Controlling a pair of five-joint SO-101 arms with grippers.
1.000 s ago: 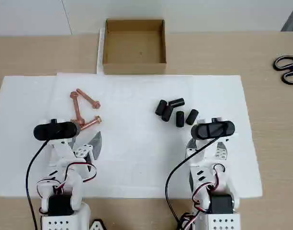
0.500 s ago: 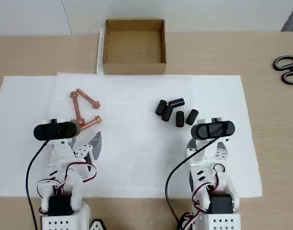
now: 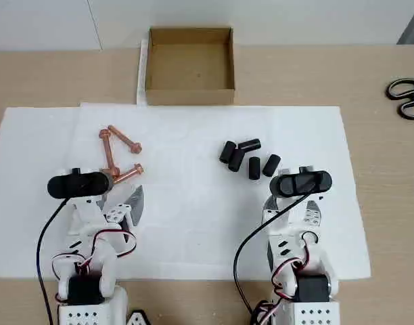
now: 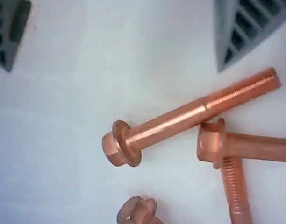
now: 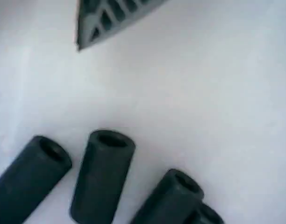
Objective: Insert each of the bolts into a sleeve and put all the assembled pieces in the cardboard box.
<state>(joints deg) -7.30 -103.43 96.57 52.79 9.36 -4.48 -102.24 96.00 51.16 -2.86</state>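
Surface: a light wooden surface (image 3: 369, 74), with a large white paper sheet (image 3: 193, 217) spread over its middle and near part. A pale wall (image 3: 274, 17) runs behind the far edge. The cardboard box (image 3: 190, 97) stands open-topped on the bare wood, just beyond the sheet's far edge and roughly midway across. A pair of black-handled scissors (image 3: 408, 97) lies on the wood at the far right, well apart from everything else. The copper bolts (image 3: 119, 154) lie loose on the sheet in a small cluster in front of the left arm, some touching or crossing one another. None is in a sleeve. The black sleeves (image 3: 248, 158) lie on their sides in a tight group on the sheet in front of the right arm, well apart from the bolts. Left jaws: apart, holding nothing, poised over the near side of the bolt cluster, with one bolt (image 4: 189, 116) lying beneath the gap. Right jaws: above the sheet just short of the sleeves; whether they are apart or together cannot be told
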